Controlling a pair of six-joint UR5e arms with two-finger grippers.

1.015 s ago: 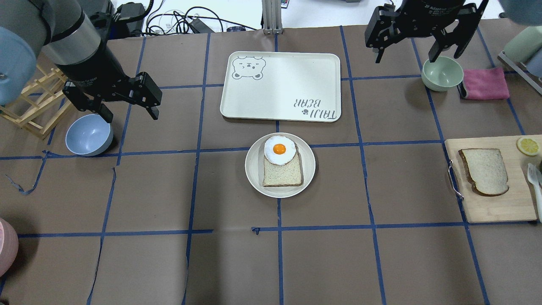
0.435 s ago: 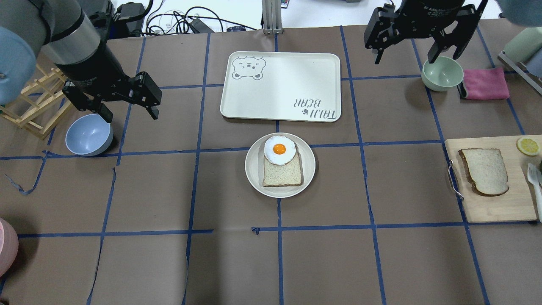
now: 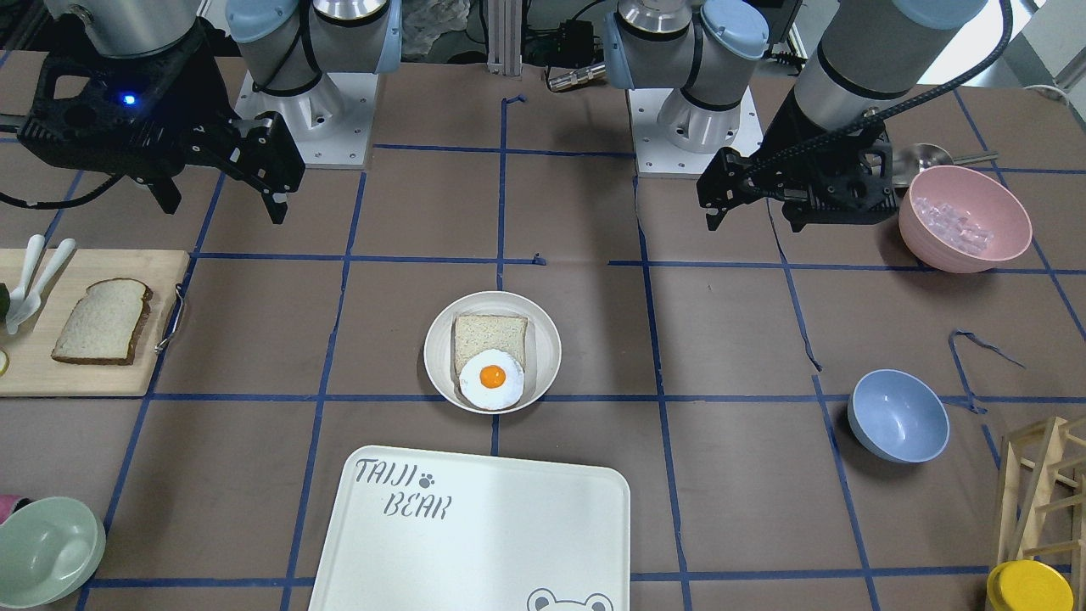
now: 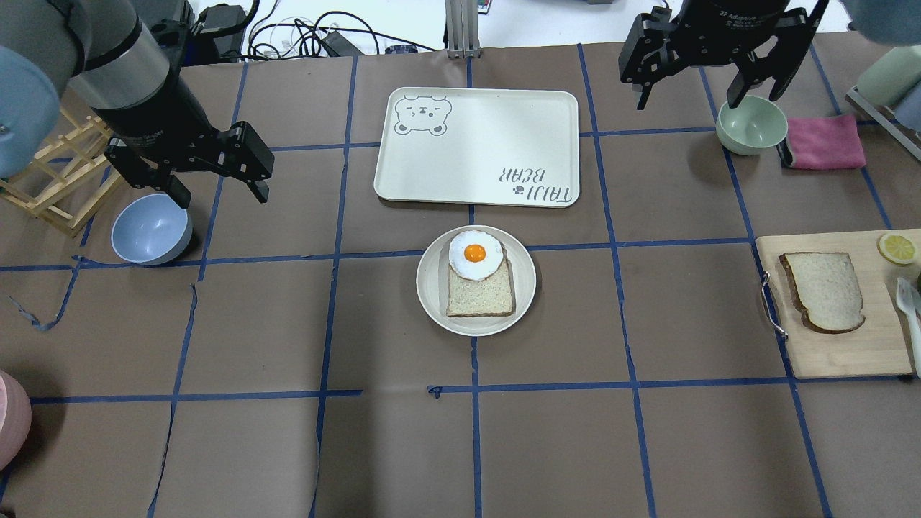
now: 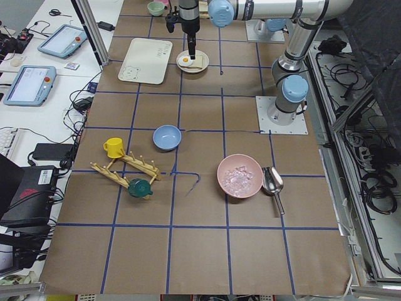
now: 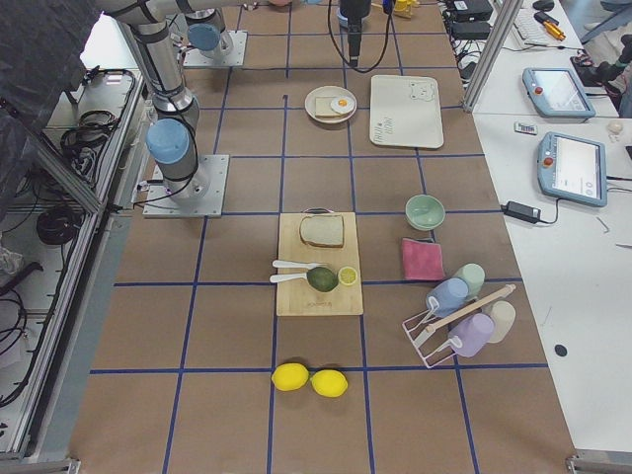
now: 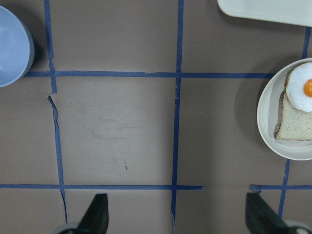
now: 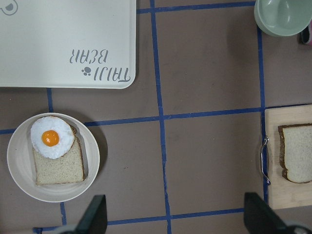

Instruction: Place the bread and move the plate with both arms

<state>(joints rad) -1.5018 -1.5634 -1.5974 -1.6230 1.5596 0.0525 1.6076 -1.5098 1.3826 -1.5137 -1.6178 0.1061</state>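
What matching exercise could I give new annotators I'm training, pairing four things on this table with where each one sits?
Things:
1. bread
2. fried egg
3. green bowl
4. blue bowl

Places:
A. beside the pink cloth
B. on the cutting board
C. near the wooden rack
D. on the plate

Pairs: 1-B, 2-D, 3-A, 4-C

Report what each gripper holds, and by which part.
Nothing. The left gripper and right gripper hang open and empty; the dark-crusted bread slice lies on the wooden cutting board.
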